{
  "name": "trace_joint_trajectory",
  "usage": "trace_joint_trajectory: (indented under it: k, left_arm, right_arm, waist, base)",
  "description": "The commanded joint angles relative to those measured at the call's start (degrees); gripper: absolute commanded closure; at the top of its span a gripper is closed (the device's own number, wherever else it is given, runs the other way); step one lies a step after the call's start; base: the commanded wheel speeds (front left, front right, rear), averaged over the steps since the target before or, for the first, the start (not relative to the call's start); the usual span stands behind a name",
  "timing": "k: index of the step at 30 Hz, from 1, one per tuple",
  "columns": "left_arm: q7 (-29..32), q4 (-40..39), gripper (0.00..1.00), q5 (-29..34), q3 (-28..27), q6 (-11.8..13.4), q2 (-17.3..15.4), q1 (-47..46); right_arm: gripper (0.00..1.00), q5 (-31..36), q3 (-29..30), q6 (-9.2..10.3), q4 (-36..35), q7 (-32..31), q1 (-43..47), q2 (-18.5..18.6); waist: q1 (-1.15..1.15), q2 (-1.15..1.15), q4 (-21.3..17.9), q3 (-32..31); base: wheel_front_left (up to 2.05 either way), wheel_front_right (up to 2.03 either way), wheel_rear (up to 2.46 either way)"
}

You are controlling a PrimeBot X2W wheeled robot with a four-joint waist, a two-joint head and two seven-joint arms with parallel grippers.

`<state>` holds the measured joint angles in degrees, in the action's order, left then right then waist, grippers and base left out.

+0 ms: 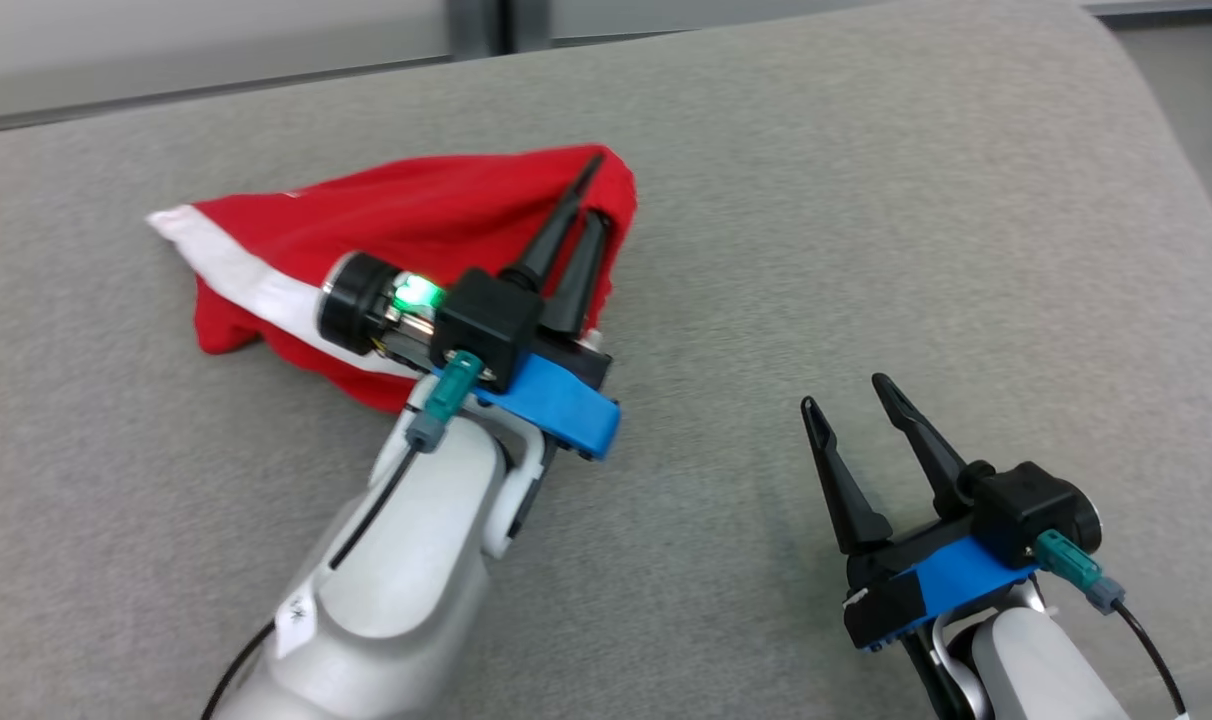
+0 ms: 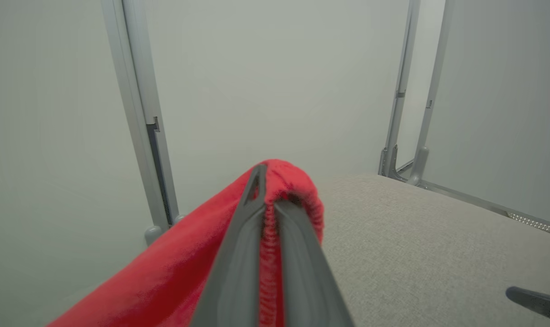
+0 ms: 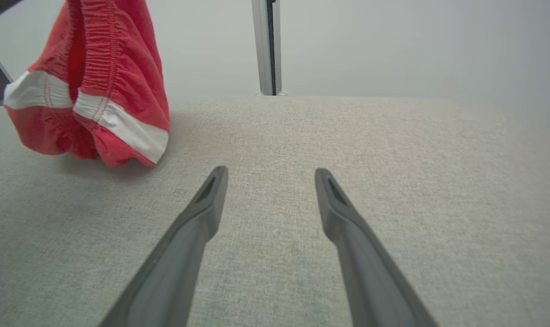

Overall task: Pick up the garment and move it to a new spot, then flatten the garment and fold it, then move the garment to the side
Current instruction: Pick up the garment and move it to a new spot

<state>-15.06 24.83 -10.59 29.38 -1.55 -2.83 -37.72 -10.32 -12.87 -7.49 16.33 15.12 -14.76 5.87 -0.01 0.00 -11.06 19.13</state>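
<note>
- While my left claw [image 1: 596, 190] is clamped shut on the elastic waistband of the garment [image 1: 386, 220], a pair of red shorts with a white stripe, the cloth rises to a peak at the fingertips and drapes down from there.
- Seen from the right wrist camera, the shorts hang at the far left. Their lower folds touch the grey cloth-covered table [image 1: 866, 200], so I judge them only partly lifted.
- My right claw [image 1: 846, 392] sits low over the table at the near right. Its two fingers are spread wide and hold nothing, well apart from the shorts.
- I judge this to be the pick-up step. Flattening and folding are not yet begun.
- Risk: the grip is a thin pinch on gathered elastic, right at the fingertips. A quick swing could let the band slide out and drop the shorts in a heap.
- Risk: the trailing folds may drag on the textured table cover, tugging against the pinch or bunching the cloth further.
- Risk: I cannot tell whether one layer of waistband or both are held. If only one, the shorts could twist as they hang, making flattening harder.
- Risk: a carry path to the right would cross my open right claw, which could snag a leg opening.
</note>
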Motion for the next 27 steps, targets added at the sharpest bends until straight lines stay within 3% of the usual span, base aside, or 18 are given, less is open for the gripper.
trace_joint_trajectory:
  k: [1,6,7,8,16,27]
  left_arm:
    - [-0.2,0.2,1.0,-1.5,2.0,0.9,-0.1,-0.1]
    - [-0.2,0.9,1.0,-6.0,8.3,3.8,-0.1,-1.1]
    - [-0.2,1.4,0.65,-6.5,9.3,4.2,-0.1,-1.2]
    - [-0.2,2.3,0.0,-7.2,10.0,4.6,-0.2,-0.9]
    - [-0.2,9.6,0.0,-8.8,9.8,6.5,-0.1,2.7]
    - [-0.2,8.7,0.0,-6.8,-1.1,6.9,-0.8,14.3]
  right_arm:
    - [0.0,-0.5,-0.2,0.0,0.3,0.1,0.4,-0.4]
    - [0.0,-0.8,-0.9,-0.01,0.3,0.0,-0.3,-1.0]
    - [0.0,-0.8,-0.9,-0.01,0.3,0.0,-0.4,-1.2]
    - [0.0,-0.8,-0.9,-0.01,0.2,0.0,-0.4,-1.2]
    - [0.0,-0.6,0.1,-0.01,0.0,0.0,0.6,-1.3]
    - [0.0,-0.7,0.2,-0.01,0.5,0.0,2.5,-0.4]
  waist:
    - [0.01,0.0,-3.2,-2.1]
    - [0.01,0.0,-6.0,-1.5]
    - [0.01,0.0,-6.2,-1.4]
    - [0.01,0.0,-6.3,-1.4]
    - [0.01,0.0,-3.3,-2.7]
    - [0.01,0.0,4.9,-6.7]
  base:
    - [0.0,0.0,0.0]
    - [0.0,0.0,0.0]
    - [0.0,0.0,0.0]
    - [0.0,0.0,0.0]
    - [0.0,0.0,0.0]
    - [0.0,0.0,0.0]
